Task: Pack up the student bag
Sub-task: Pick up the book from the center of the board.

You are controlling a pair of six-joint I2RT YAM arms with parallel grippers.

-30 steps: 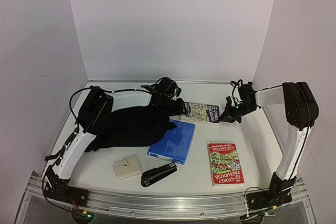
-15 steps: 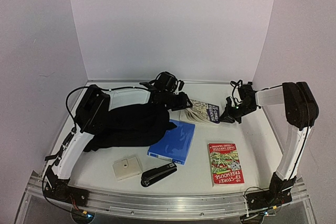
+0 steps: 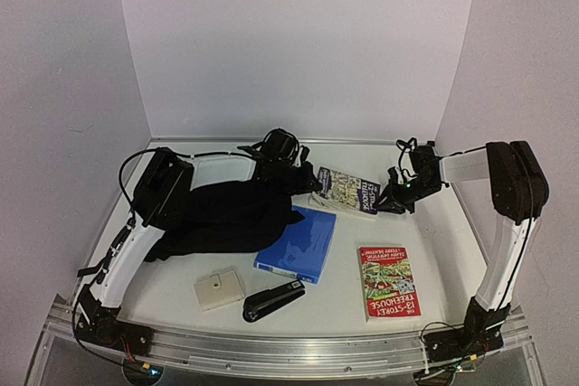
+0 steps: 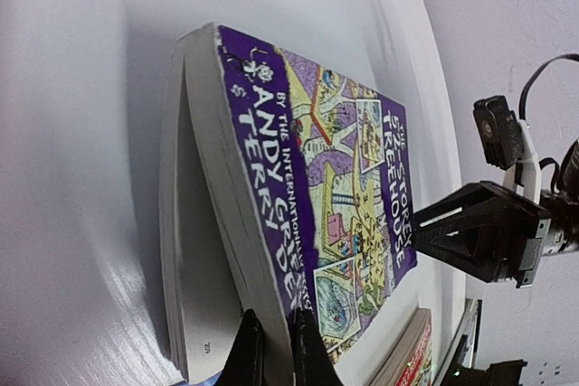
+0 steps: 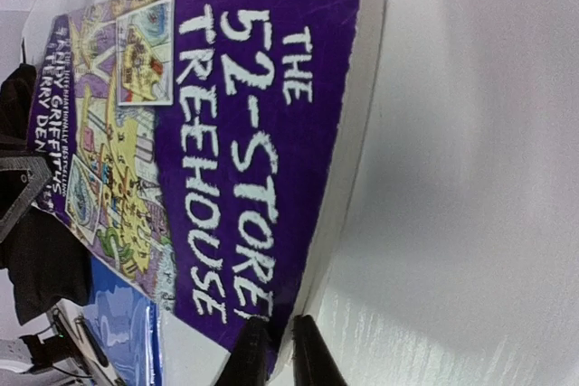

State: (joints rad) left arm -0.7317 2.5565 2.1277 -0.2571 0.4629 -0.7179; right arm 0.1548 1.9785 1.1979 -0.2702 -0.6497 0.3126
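Note:
The student bag is a black fabric heap lying at the left under my left arm. A purple "52-Storey Treehouse" book lies behind the middle, between both grippers. My left gripper is shut on the book's near end, pinching the cover and a slab of pages, so the book gapes open above the table. My right gripper is at the book's opposite corner. Its fingers stand slightly apart, astride the corner of the cover.
A blue folder lies right of the bag, partly under the purple book's end. A red "13-Storey Treehouse" book, a black stapler and a small beige box lie toward the front. White walls close in the back and sides.
My left gripper has closed on the purple book's left end. The right gripper's fingers have parted a little at the other corner. The book has shifted slightly.

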